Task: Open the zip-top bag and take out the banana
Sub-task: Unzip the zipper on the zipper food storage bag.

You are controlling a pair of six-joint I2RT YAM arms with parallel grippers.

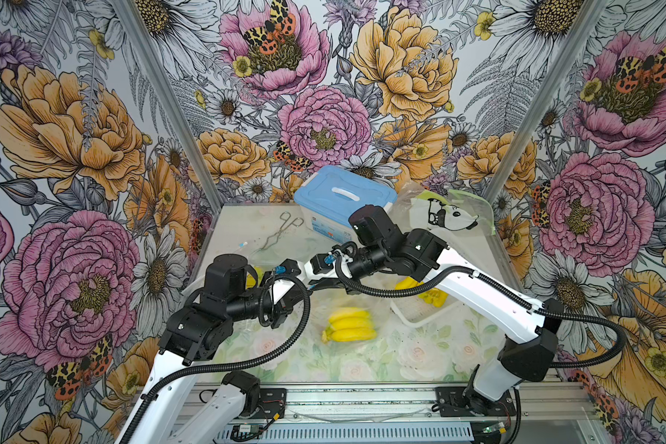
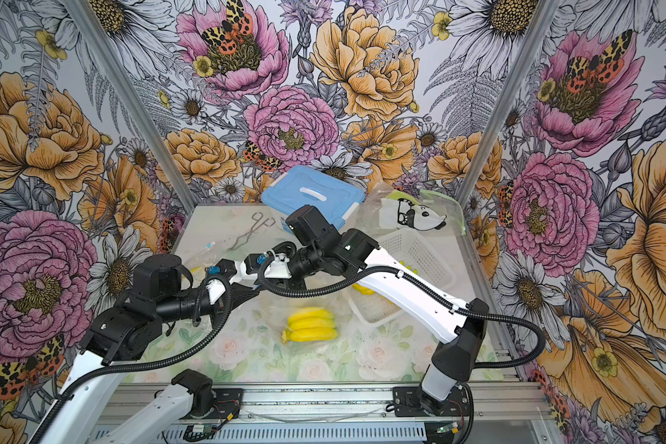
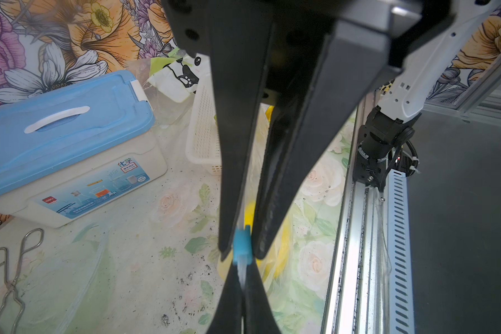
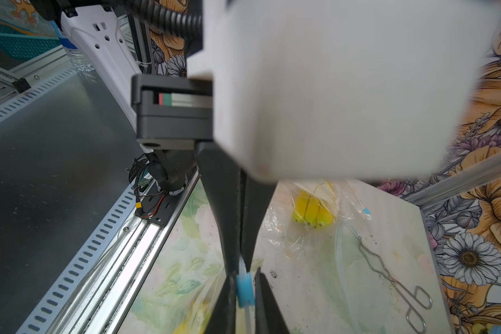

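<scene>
**Figure.** The left hand (image 3: 241, 276) is clamping shut on the top strip of the clear plastic zip-top bag (image 4: 198, 297). The right hand (image 4: 245, 286), meeting it tip to tip, is pinching the bag's small blue plastic zip slider (image 3: 241, 245). Both are hovering above the middle of the floral-patterned desk (image 1: 420, 357). The yellow banana bunch (image 1: 350, 326) is lying inside the bag, mid-desk toward the front edge.

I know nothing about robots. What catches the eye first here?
The walls, covered in giant pink and orange flowers, surround everything. At the centre, the left gripper clamps a clear bag by its edge, while the right gripper pinches its blue slider. Bright yellow bananas lie just below, inside that bag.
</scene>
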